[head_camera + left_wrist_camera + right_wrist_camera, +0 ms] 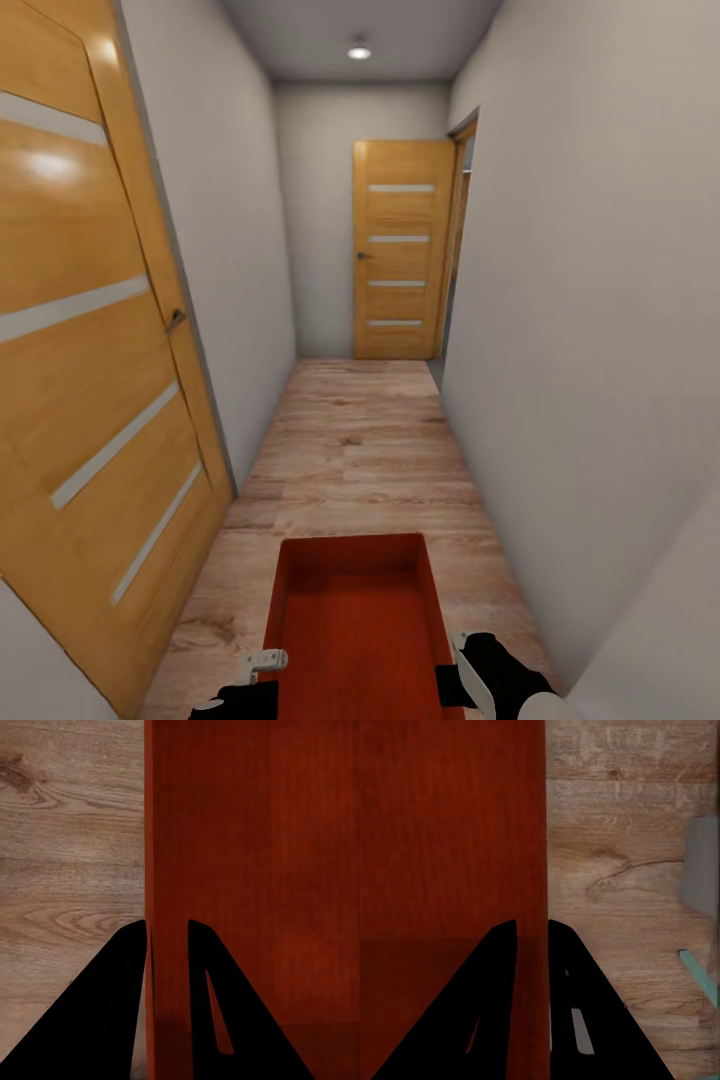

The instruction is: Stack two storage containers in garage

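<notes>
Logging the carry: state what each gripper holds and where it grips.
Both hold one orange-red storage container. The left gripper is shut on its left side wall, the right gripper on its right side wall, one finger inside and one outside.

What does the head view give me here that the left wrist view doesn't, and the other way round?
Head view alone: the hallway ahead, with a wooden door at its far end and another door close on the left, plus the right gripper on the container's other side wall. Left wrist view alone: the left gripper close up, one finger each side of the container's wall. Shared: the storage container carried over the wood-plank floor.
</notes>
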`<state>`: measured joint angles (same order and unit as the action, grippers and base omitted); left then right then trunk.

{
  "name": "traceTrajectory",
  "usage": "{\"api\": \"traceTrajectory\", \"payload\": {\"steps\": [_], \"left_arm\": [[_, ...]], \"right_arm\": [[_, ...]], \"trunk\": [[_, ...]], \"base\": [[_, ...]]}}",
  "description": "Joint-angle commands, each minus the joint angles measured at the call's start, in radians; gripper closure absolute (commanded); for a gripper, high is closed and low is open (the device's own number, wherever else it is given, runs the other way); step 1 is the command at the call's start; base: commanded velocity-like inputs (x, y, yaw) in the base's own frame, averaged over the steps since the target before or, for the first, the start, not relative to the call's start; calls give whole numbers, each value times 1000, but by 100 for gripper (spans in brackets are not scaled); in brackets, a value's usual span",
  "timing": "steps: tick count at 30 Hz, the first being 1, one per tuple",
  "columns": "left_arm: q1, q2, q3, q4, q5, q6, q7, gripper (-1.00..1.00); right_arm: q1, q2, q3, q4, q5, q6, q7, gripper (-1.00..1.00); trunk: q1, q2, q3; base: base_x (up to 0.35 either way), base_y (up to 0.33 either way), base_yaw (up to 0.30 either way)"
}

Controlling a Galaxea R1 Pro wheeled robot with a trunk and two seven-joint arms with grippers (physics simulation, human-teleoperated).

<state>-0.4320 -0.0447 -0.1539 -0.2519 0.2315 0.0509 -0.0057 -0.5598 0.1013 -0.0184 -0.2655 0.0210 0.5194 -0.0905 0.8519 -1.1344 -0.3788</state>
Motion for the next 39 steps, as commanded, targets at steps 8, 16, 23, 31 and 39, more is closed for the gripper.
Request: {"api": "traceTrajectory", "payload": {"steps": [8, 16, 23, 31, 39], "left_arm": [[-1, 2, -22, -6, 15, -36, 4, 100], [-1, 2, -22, -6, 15, -36, 4, 100], [-1, 2, -22, -6, 15, -36, 4, 100], [-1, 2, -22, -6, 15, -36, 4, 100], [-1, 2, -22, -6, 15, -36, 4, 100]], "right_arm": [[0, -35, 17, 2, -24, 27, -3, 100], [0, -35, 17, 2, -24, 27, -3, 100], [0, -35, 17, 2, -24, 27, -3, 100], [0, -34, 19, 2, -24, 27, -3, 100], [0, -34, 19, 2, -24, 27, -3, 100]], "trunk": [[1, -1, -1], [1, -1, 0], [1, -1, 1], [1, -1, 6], [1, -1, 16]], "base": [[338, 0, -35], [338, 0, -8], [338, 0, -4], [338, 0, 0], [338, 0, 0]]}}
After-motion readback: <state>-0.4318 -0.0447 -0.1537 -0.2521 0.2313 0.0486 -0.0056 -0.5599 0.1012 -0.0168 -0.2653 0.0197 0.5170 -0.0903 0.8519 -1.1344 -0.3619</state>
